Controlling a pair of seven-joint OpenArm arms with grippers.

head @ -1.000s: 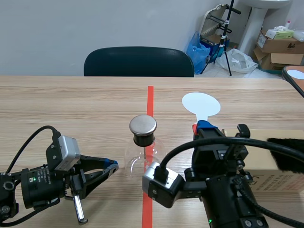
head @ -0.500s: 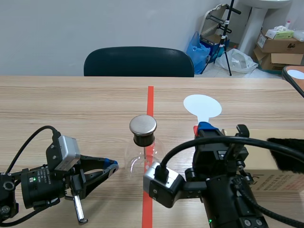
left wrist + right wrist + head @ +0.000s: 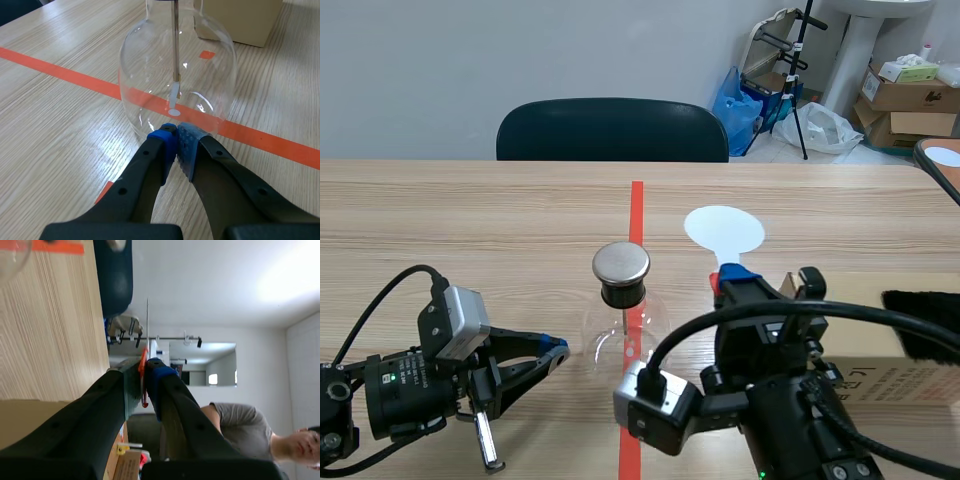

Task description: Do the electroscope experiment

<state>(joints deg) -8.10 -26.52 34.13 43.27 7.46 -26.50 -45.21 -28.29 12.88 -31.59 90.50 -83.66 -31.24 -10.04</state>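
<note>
- A pale wooden table (image 3: 470,220) fills the view, with a dark chair (image 3: 612,130) pushed in behind the electroscope (image 3: 622,300).
- The electroscope, a clear glass flask under a round metal cap (image 3: 621,263), stands upright at mid-table. A thin rod (image 3: 175,55) hangs down inside it.
- The left gripper (image 3: 176,135) lies low on the table, its pads pressed together on nothing. The tips are just short of the flask's base; whether they touch the glass I cannot tell.
- The right gripper (image 3: 732,278) is clamped on the stem of a white paddle (image 3: 724,228). The disc is raised beyond and to the right of the cap, apart from it.
- Farther right of the electroscope sits a cardboard box (image 3: 880,375) with black fur (image 3: 920,325) on top.
- The step in hand looks like bringing the paddle to the cap. It should go in slowly and level, and meet only the metal disc. Pushing sideways on the neck could tip the flask.
</note>
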